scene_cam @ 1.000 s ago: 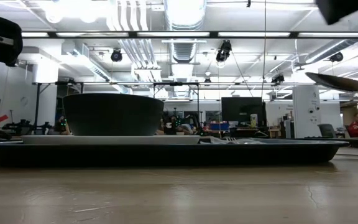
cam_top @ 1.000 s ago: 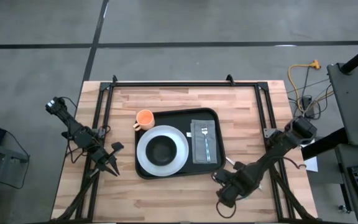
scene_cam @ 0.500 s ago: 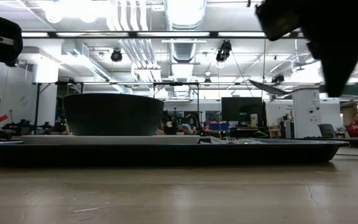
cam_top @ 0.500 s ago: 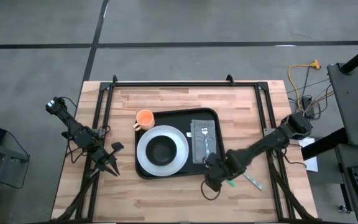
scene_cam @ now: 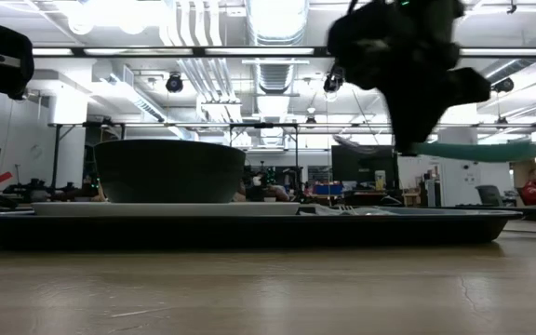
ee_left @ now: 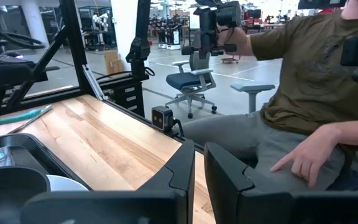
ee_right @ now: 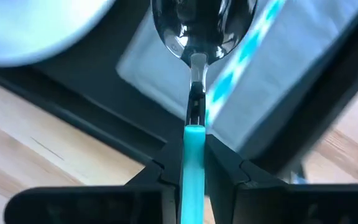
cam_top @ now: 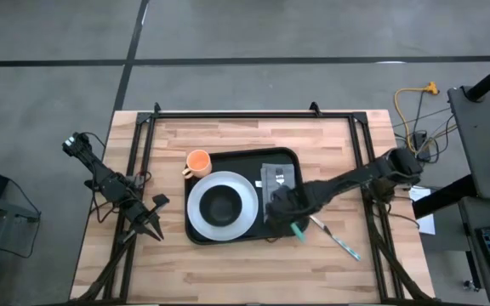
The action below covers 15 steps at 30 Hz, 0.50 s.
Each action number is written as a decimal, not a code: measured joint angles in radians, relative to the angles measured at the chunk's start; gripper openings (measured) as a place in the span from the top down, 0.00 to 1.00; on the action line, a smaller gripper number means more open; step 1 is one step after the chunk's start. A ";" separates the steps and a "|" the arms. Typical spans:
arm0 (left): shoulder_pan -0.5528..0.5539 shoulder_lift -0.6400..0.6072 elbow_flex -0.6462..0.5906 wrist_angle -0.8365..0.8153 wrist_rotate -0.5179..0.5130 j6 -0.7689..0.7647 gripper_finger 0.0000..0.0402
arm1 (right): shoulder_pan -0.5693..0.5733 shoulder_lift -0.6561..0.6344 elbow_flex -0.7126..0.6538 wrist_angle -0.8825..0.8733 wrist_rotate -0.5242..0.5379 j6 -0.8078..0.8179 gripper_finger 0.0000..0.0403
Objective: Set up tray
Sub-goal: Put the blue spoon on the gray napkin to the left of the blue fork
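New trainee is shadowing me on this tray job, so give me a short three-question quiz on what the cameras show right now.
1. True or false: the right gripper holds a teal-handled metal spoon.
2. The round white plate carries: A) a dark bowl B) an orange cup C) a fork
3. Fill in: the left gripper waits beside the large black rectangular tray's ____ side.

Key: 1 true; 2 A; 3 left.

Both arms are showing as dark, near-black jointed links with thin black cables trailing beside them. The left arm is looking slender, ending in the left gripper with two pointed black fingers. The right arm is looking thicker, with a rounded joint housing, ending in the bulky black right gripper.
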 joint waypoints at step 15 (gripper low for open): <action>0.000 0.002 0.000 0.000 0.000 0.000 0.95 | -0.151 0.107 -0.001 0.217 0.000 0.124 0.92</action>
